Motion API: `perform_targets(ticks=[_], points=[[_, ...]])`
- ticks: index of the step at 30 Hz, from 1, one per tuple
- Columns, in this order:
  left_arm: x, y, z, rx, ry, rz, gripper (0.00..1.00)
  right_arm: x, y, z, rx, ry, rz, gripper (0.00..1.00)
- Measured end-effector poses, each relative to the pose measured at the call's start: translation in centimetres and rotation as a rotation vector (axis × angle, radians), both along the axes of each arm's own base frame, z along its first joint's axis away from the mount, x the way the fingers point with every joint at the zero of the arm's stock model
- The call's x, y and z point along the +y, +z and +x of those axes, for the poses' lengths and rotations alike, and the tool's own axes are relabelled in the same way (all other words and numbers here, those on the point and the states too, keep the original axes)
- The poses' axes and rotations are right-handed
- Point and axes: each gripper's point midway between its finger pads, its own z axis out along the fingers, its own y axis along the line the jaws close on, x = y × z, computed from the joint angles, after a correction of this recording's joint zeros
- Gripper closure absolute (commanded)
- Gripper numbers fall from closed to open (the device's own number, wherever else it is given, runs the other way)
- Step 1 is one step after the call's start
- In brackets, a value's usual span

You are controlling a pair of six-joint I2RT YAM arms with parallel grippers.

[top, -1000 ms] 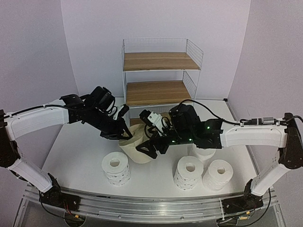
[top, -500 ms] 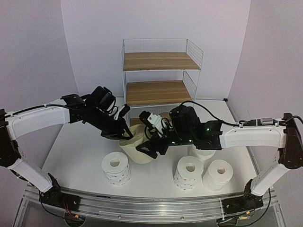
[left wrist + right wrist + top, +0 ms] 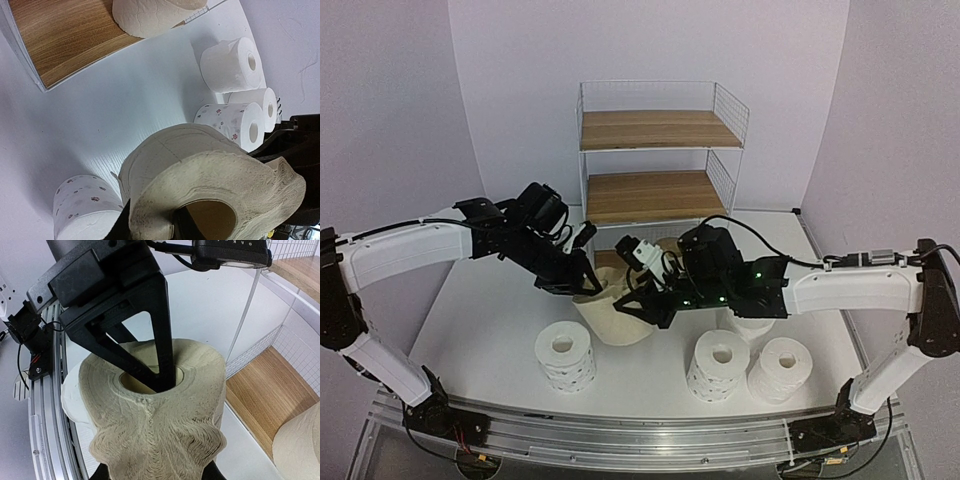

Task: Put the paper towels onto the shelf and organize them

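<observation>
Beige roll [image 3: 155, 410] sits squeezed between the nearly closed fingers of your right claw [image 3: 155, 474], its waist pinched in. Opposite, your left claw [image 3: 145, 379] nips the roll's wall, one finger down inside the core, the other outside.

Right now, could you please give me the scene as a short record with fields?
in hand: beige roll, between both grippers
left gripper: one finger in the core; grip unclear
right gripper: shut on the roll's side, squashing it
shelf: second beige roll on the bottom board
table: two dotted rolls and two plain white rolls, standing on end
</observation>
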Motion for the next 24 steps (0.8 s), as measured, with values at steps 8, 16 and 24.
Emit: perform_targets(ticks=[8,16,24], points=[[-0.5,2.2,1.2,-0.065,0.037,-0.017,0.28,-0.7,-0.7,1.1,0.025,-0.102,0.002,1.00],[1.2,5.4,2.3,-0.175,0.143,-0.012,0.00,-4.0,-4.3,3.3,0.017,-0.313,-0.084,1.00],[7.3,9.8,2.5,-0.312,0.376,0.010,0.00,-3.6,-5.7,6.9,-0.058,-0.495,-0.003,1.00]])
